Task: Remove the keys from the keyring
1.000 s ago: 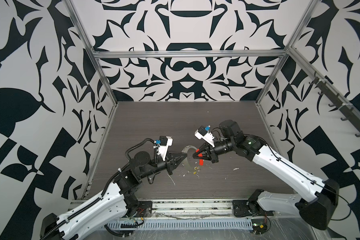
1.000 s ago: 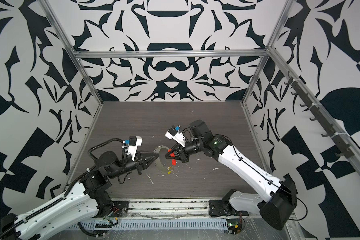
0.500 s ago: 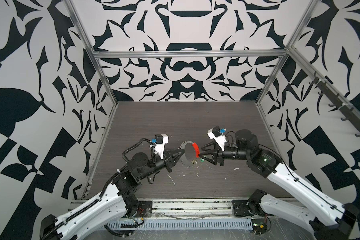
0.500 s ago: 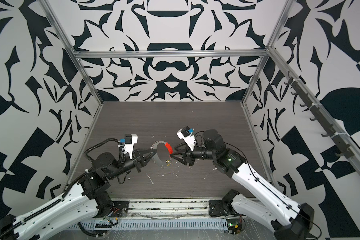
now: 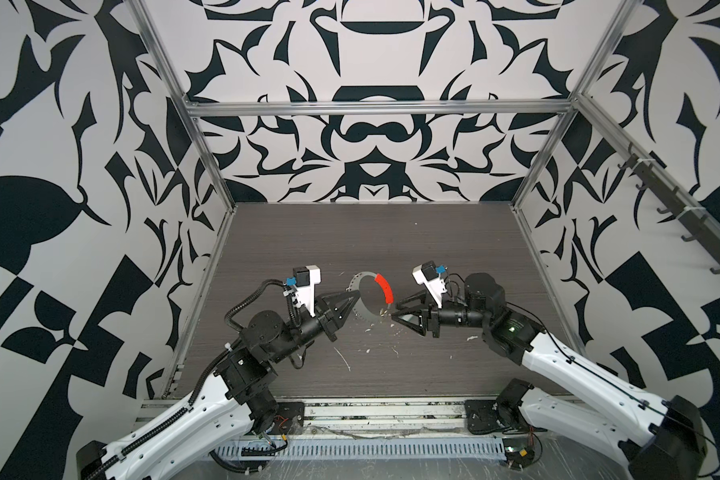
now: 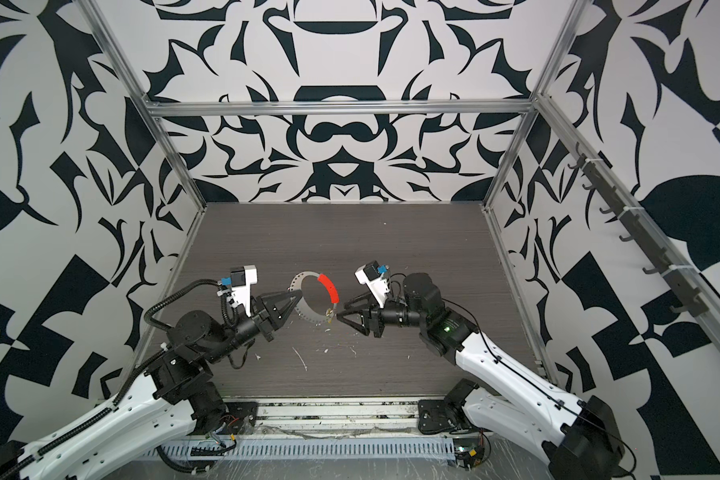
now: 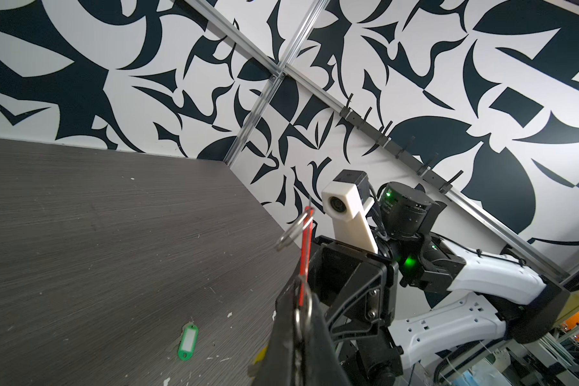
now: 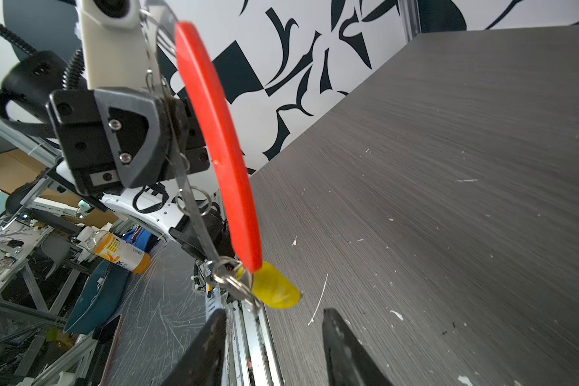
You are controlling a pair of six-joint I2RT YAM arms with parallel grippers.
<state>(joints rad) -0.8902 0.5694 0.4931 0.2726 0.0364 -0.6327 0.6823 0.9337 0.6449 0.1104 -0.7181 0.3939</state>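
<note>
The keyring (image 5: 360, 277) is a thin metal loop with a red sleeve (image 5: 384, 289). It hangs upright above the dark table, in both top views. My left gripper (image 5: 355, 296) is shut on its left arc; the left wrist view shows the band (image 7: 301, 317) pinched between the fingers. A key with a yellow tag (image 8: 274, 290) dangles from small split rings (image 8: 228, 280) at the loop's low end. My right gripper (image 8: 274, 351) stands open just short of that tag, touching nothing. A green tag (image 7: 188, 337) lies flat on the table, off the loop; its key does not show.
White flecks and a thin white streak (image 5: 344, 359) dot the table (image 5: 350, 232) near its front. Patterned walls close three sides, with a hook rail (image 5: 682, 208) on the right wall. A metal rail (image 5: 375, 415) runs along the front edge. An orange bottle (image 8: 121, 252) stands beyond the table.
My right gripper was shut at the loop's red sleeve; it has opened. The left gripper has lifted the loop, which now faces the top camera.
</note>
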